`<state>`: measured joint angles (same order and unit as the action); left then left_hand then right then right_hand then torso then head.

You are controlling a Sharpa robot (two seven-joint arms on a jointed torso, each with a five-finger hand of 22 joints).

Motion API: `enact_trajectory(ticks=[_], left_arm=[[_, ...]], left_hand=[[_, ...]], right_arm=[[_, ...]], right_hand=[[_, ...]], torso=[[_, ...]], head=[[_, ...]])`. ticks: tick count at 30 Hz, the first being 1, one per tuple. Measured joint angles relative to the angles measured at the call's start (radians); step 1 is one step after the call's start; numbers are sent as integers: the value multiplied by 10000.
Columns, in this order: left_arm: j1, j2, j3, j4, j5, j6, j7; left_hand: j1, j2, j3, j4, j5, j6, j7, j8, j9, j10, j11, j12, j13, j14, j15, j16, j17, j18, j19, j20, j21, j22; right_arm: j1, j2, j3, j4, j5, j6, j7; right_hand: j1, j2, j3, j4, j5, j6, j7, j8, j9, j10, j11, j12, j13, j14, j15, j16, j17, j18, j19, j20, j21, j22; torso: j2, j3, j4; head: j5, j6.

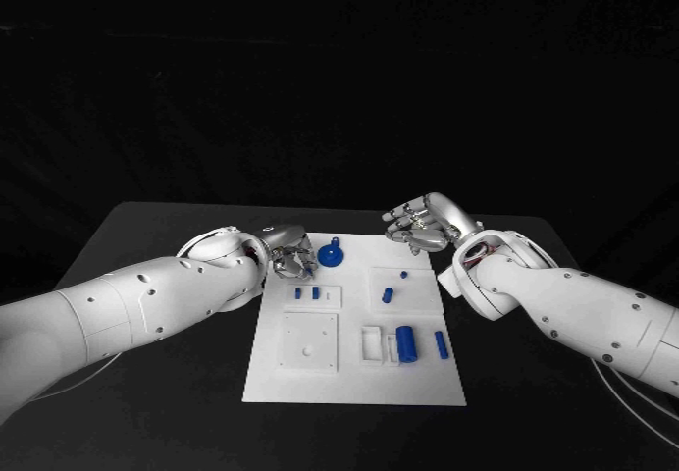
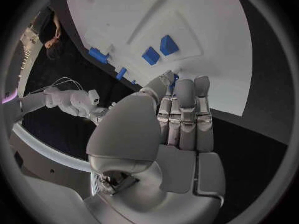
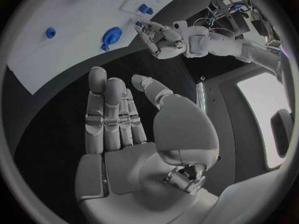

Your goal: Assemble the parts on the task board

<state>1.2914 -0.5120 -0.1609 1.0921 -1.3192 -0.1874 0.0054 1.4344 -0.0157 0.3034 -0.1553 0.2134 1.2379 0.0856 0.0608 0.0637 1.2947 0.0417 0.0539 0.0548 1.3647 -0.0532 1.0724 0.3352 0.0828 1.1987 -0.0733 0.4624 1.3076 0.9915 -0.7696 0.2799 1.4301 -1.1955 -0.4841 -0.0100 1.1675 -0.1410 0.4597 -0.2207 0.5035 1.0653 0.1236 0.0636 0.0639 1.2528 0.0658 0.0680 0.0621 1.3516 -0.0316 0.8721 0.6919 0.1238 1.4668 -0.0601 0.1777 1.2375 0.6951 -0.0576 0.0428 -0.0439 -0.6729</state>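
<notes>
The white task board point(image 1: 319, 378) lies mid-table. At its far left corner, my left hand point(image 1: 288, 251) pinches a small blue piece point(image 2: 174, 77) between thumb and fingertips, right beside a round blue part with a stub point(image 1: 330, 256). My right hand point(image 1: 423, 224) hovers past the board's far right corner, its fingers point(image 3: 106, 109) straight, apart from the thumb and holding nothing. Two short blue pegs point(image 1: 306, 291) stand left of centre. A blue cylinder point(image 1: 406, 342) and a slim blue bar point(image 1: 441, 342) lie on the right side. A small peg point(image 1: 388, 292) stands above them.
The board has a square raised panel point(image 1: 309, 341) on its near left and a recessed slot point(image 1: 374, 343) beside the cylinder. Black table point(image 1: 170, 392) surrounds the board on all sides. Both white forearms reach in along the board's left and right flanks.
</notes>
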Motion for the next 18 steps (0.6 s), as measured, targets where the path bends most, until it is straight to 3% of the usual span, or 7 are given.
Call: enact_trajectory(ticks=[12,18], left_arm=[[-56,75,2,-127,-38,13,0],[-100,150,15,-206,-51,-5,-3]], left_hand=[[19,6,-7,-8,-19,0,0,0,0,8,8,-17,0,0,2,-46,13,-52,0,0,0,0],[-11,37,-19,-20,-21,-1,0,0,-6,10,9,-16,0,0,2,-46,13,32,0,1,0,0]], right_arm=[[0,12,0,-2,9,0,1],[0,13,0,1,11,0,4]], right_hand=[[0,0,0,0,0,-3,-3,0,0,0,0,0,0,0,0,0,0,0,0,0,0,-1],[0,0,0,0,0,-4,-5,0,0,0,0,0,0,0,0,0,0,1,0,0,0,-2]], torso=[[1,3,4],[2,9,0]], head=[[12,21],[18,22]])
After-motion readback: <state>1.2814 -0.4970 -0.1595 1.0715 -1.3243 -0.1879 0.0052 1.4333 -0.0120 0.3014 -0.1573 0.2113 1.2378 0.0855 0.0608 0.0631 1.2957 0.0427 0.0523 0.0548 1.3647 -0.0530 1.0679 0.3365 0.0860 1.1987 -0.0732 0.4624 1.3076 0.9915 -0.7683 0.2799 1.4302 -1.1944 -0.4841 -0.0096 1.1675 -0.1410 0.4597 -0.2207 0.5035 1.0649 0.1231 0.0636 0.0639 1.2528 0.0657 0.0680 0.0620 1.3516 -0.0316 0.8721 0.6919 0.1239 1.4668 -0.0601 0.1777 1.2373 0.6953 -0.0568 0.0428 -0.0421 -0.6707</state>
